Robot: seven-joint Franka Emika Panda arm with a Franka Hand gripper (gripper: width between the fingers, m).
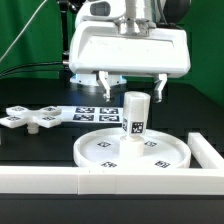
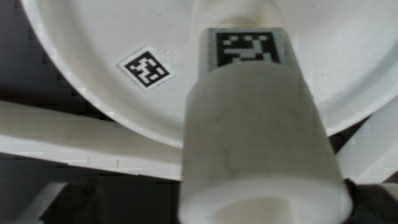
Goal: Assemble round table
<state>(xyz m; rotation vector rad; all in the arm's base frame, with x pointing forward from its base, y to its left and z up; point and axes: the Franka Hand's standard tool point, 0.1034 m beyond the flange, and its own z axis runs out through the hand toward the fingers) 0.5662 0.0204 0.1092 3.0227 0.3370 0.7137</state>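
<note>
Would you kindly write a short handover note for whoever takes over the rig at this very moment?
Gripper: open, its fingers spread to either side of the post's top, touching nothing.
Post: upright on the round disc, near its middle; the pictures do not show whether it is fully seated.
Cross-shaped piece: lies loose at the exterior view's left, apart from the disc.
Done: post set on disc.
Left: probably check the post's seat, then fit the cross-shaped piece.
</note>
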